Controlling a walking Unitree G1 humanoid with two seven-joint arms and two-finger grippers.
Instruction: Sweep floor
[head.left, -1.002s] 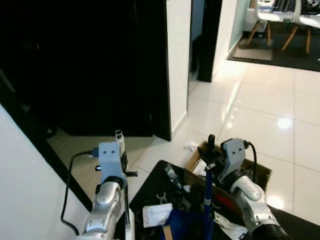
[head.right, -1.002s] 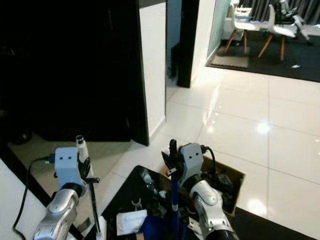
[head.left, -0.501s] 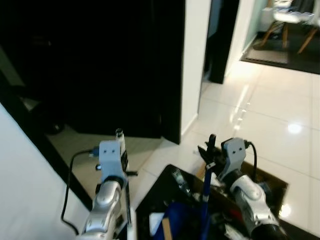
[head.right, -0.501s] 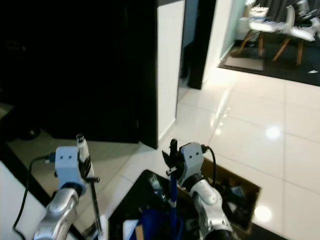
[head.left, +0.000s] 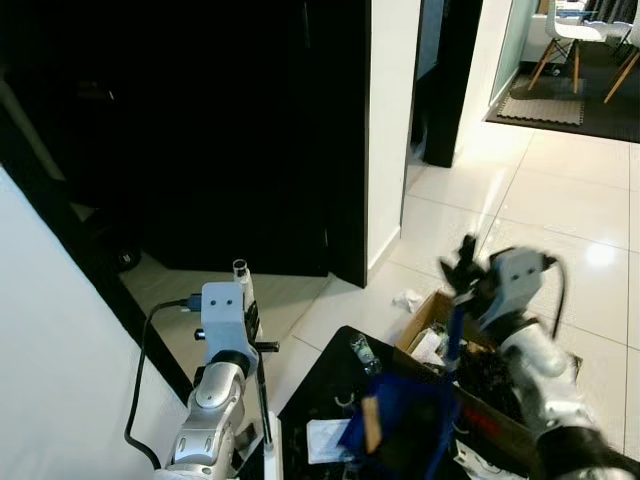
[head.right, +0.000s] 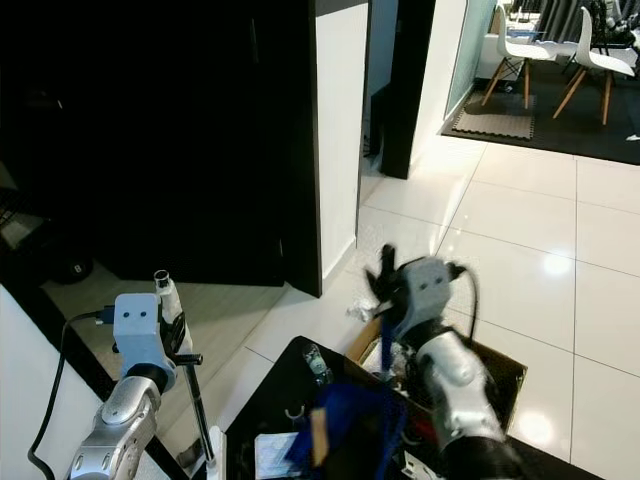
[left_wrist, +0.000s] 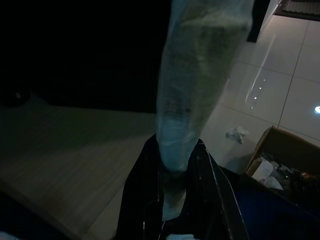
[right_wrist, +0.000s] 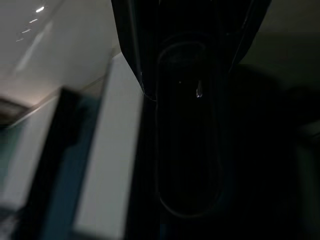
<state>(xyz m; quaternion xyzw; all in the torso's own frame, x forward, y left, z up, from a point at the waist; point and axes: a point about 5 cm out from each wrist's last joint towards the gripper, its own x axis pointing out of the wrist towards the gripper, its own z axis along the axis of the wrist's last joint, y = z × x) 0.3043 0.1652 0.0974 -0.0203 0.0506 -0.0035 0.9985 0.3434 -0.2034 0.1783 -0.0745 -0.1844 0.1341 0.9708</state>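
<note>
Left gripper (head.left: 241, 280): at about 7 o'clock in the head views, raised upright, its jaws clenched on a thin dark rod (head.left: 262, 400) that runs down toward the black mat; a pale cap (head.left: 239, 268) tops the rod.
Right gripper (head.left: 462, 272): at about 4 o'clock, blurred, its jaws grasping the blue dustpan handle (head.left: 451, 340) near its upper end.
Dustpan: the blue handle slants down from the right gripper to a blue pan (head.left: 400, 425) at about 6 o'clock, over the black mat.
Mat (head.left: 320, 375): a black mat low in the head views at 6 o'clock, with white paper and small objects on it.
Cardboard box (head.left: 425, 315): open, on the floor just beyond the black mat at about 4 o'clock, with mixed rubbish inside.
Crumpled paper (head.left: 408, 299): white, on the floor tiles (head.left: 560, 210) beside the box's near corner.
Left wrist view: a pale, blurred cylinder (left_wrist: 200, 75) between the dark fingers (left_wrist: 140, 200), the box (left_wrist: 285, 150) and paper (left_wrist: 236, 134) beyond.
Right wrist view: very dark; a black elongated shape (right_wrist: 187, 125) between the fingers.
Background: a dark doorway (head.left: 200, 120), a white wall edge (head.left: 390, 110), chairs (head.left: 580, 40) at 1 o'clock.
</note>
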